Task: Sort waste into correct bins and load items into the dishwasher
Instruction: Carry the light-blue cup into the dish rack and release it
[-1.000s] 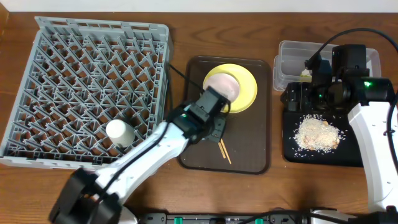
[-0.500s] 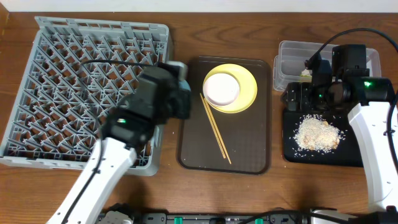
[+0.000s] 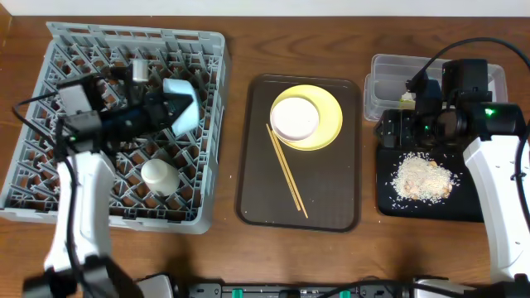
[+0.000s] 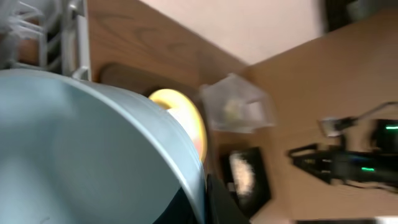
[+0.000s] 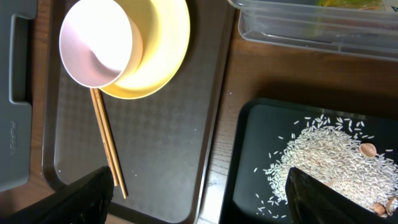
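My left gripper (image 3: 170,112) hangs over the grey dishwasher rack (image 3: 83,74), shut on the rim of the light blue bowl (image 3: 182,106). That bowl (image 4: 81,155) fills the left wrist view, with a dark finger (image 4: 214,205) against its edge. A small white cup (image 3: 159,175) stands in the rack. The white bowl (image 3: 295,117) sits on the yellow plate (image 3: 327,124), and the chopsticks (image 3: 286,170) lie beside them. My right gripper (image 5: 205,199) is open above the gap between the brown tray and the black tray (image 5: 249,155), which holds rice scraps (image 5: 329,162).
The brown serving tray (image 3: 323,199) lies between the rack and the bins. The clear tub (image 3: 389,70) stands behind the black tray (image 3: 389,199), under my right arm (image 3: 497,165), with something green-yellow inside. A cable runs over the tub.
My left arm has swung left from the brown tray to over the rack, carrying the light blue bowl. The chopsticks now show in full. The right arm has not moved.
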Tool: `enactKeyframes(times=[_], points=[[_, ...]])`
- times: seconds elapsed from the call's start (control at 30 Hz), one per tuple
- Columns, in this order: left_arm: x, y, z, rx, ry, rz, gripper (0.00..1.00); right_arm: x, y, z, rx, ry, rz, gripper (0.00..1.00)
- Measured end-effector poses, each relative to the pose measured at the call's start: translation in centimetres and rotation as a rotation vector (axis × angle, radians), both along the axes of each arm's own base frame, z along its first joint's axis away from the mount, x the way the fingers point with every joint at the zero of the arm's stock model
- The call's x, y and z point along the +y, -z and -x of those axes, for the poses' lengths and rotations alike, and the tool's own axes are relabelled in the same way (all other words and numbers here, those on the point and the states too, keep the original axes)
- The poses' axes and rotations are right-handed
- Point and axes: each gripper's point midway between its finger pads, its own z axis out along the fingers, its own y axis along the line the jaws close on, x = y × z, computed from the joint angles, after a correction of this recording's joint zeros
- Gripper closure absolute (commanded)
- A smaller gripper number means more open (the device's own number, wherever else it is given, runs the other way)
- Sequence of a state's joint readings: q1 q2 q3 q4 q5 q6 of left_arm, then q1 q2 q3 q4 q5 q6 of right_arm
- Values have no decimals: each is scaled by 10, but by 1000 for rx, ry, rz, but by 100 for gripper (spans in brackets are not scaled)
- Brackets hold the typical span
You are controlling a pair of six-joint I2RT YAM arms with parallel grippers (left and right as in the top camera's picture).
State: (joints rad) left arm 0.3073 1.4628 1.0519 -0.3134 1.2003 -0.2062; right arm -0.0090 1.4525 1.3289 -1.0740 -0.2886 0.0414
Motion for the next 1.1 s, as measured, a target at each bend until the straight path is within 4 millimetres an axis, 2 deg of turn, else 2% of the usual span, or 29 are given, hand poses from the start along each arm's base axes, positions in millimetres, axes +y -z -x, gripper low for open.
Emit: enactKeyframes(times=[0.2, 0.4, 0.6, 0.63, 0.7, 0.77, 0.93, 1.1], points=[[19, 22, -10, 53, 55, 195, 92, 0, 0, 0, 0, 0, 0, 13], [37, 49, -14, 140, 42, 306, 92, 0, 0, 0, 0, 0, 0, 13], [60, 54, -13, 148, 6, 363, 90, 0, 0, 0, 0, 0, 0, 13], [63, 55, -12, 152, -3, 371, 78, 0, 0, 0, 0, 0, 0, 13], [72, 58, -12, 157, -30, 372, 67, 0, 0, 1, 3, 0, 0, 13], [84, 62, -12, 165, -69, 368, 43, 0, 0, 1, 5, 0, 0, 13], [108, 70, -11, 187, -151, 361, 21, 0, 1, 1, 6, 0, 0, 13], [124, 92, -5, 309, -264, 332, 16, 0, 1, 2, 7, 0, 0, 13]])
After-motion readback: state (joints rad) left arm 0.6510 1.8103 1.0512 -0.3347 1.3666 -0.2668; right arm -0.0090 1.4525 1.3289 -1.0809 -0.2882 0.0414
